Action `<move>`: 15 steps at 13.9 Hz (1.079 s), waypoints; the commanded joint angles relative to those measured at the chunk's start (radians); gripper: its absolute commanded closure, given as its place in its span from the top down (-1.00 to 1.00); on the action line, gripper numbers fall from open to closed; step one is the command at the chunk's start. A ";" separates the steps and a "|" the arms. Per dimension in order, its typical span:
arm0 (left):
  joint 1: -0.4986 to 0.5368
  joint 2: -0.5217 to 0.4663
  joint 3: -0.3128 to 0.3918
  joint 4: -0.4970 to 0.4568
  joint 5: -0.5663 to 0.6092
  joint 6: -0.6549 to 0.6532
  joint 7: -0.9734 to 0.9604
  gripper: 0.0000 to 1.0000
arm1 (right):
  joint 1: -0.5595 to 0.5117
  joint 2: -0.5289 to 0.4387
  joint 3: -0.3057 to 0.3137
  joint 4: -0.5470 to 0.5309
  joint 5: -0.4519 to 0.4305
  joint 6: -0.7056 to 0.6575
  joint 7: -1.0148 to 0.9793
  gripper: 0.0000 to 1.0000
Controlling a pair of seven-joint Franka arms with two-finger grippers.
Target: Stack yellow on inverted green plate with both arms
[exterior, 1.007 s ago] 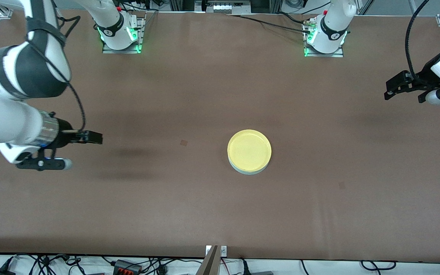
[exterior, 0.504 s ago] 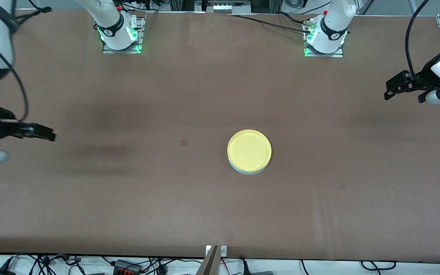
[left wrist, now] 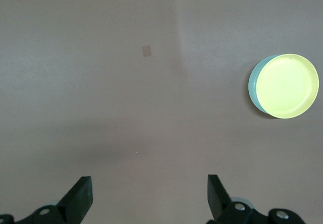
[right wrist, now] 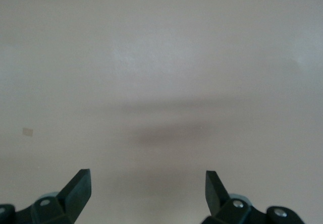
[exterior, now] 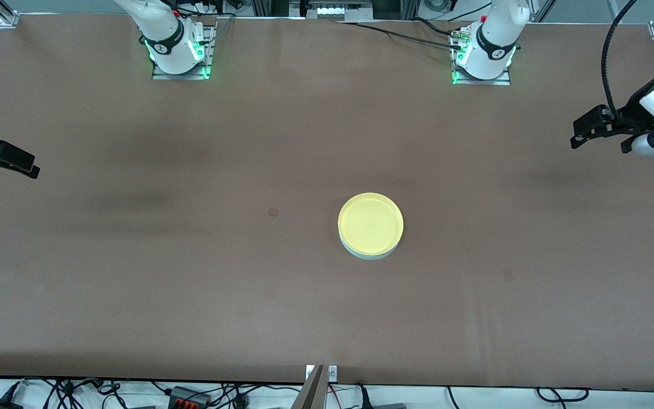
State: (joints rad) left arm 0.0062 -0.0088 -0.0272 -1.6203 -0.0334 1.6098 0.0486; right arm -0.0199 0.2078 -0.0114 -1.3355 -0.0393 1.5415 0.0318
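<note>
Front view, read across from the right arm's end: right claw (exterior: 3, 161) hangs over the brown bench (exterior: 191, 295) at that edge, fingers spread wide per the right wrist view (right wrist: 146, 193), nothing between them. Only bare cloth shows under it.

Mid-bench: round, shallow, bright yellow plate (exterior: 370, 223) sits on the pale mint-green plate (exterior: 370, 254), which shows only as a thin crescent along the side nearer the front camera. Left wrist view confirms it: yellow disc (left wrist: 287, 86) over green rim (left wrist: 254, 82), slightly offset. Stack appears done, judging by how they lie. Plates are round, so no long axis to align to.

Left arm's end: left claw (exterior: 602, 128) over the bench edge, fingers wide apart (left wrist: 149, 199), empty.

Key relation: stack lies well apart from both claws, toward bench centre. Left claw is clearly nearer. Open room all round the stack; two small dark marks on the cloth, nothing else.
</note>
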 commanded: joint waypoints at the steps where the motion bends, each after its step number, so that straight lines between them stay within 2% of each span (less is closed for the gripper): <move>1: -0.002 0.009 -0.002 0.028 -0.006 -0.022 -0.006 1.00 | -0.025 -0.033 0.022 -0.054 -0.016 0.019 -0.023 1.00; 5: -0.002 0.009 -0.002 0.028 -0.006 -0.022 -0.006 1.00 | -0.025 -0.169 0.022 -0.299 -0.019 0.152 -0.033 1.00; 6: -0.002 0.010 -0.002 0.028 -0.006 -0.022 -0.006 1.00 | -0.025 -0.192 0.022 -0.327 -0.019 0.157 -0.033 1.00; 10: -0.002 0.010 -0.002 0.028 -0.006 -0.022 -0.006 1.00 | -0.023 -0.237 0.022 -0.347 -0.017 0.121 -0.059 1.00; 15: -0.002 0.009 -0.002 0.028 -0.006 -0.022 -0.006 1.00 | -0.029 -0.240 0.018 -0.353 -0.013 0.118 -0.078 1.00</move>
State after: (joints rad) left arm 0.0061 -0.0078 -0.0275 -1.6202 -0.0334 1.6098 0.0486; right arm -0.0273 -0.0112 -0.0086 -1.6634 -0.0444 1.6574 -0.0209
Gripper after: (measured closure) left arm 0.000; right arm 0.000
